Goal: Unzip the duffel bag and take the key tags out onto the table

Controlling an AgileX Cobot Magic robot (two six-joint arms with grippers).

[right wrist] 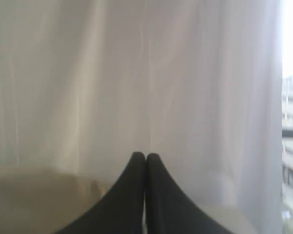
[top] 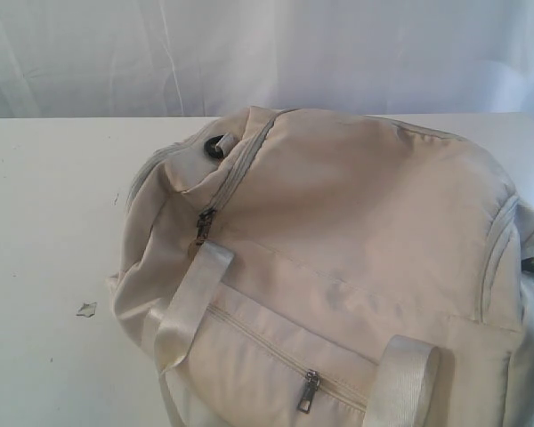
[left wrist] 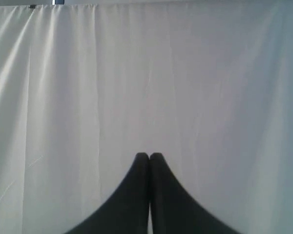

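Both grippers, left gripper (left wrist: 149,155) and right gripper (right wrist: 145,155), closed, empty, facing curtain.

White curtain (top: 267,53) behind; small scrap (top: 87,309).

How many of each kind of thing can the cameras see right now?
duffel bag: 1
table: 1
white curtain: 1
left gripper: 1
right gripper: 1
Key tags: 0 in view
Total: 5
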